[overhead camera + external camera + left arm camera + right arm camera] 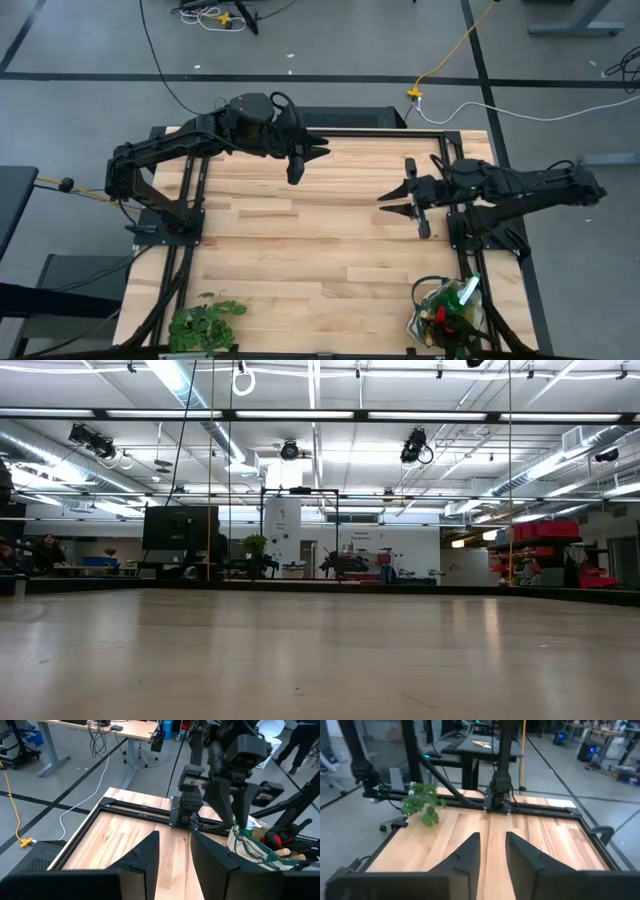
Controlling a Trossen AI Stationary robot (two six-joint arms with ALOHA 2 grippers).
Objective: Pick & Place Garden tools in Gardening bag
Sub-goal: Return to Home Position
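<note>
Overhead view of a pale wooden table [320,255] with two dark robot arms. In the right corner of the table edge that runs along the bottom of this view sits the gardening bag [416,324]. It is cream canvas with dark green trim, upright and open at the top. Tools stand inside it. A spray bottle [468,291] sticks up near the rim and a red glove [438,317] shows in the middle. The left wrist view also picks out a wooden handle [281,852] leaning over the bag's edge. In the opposite corner of the same edge lies a leafy green plant bunch [205,320], well apart from the bag.

Farther up the table, the right hand [492,835] hangs over the right half, pointing toward the centre. Its two fingers are parted by a narrow gap and hold nothing. Beyond it, near the far edge, the left hand [173,835] hangs over the boards just left of centre, fingers likewise a little apart and empty. The two hands are well apart from each other and from the bag.

Past the table lies grey floor with a yellow cable [455,55]. The table-level view shows only bare boards and a large room with ceiling lights.
</note>
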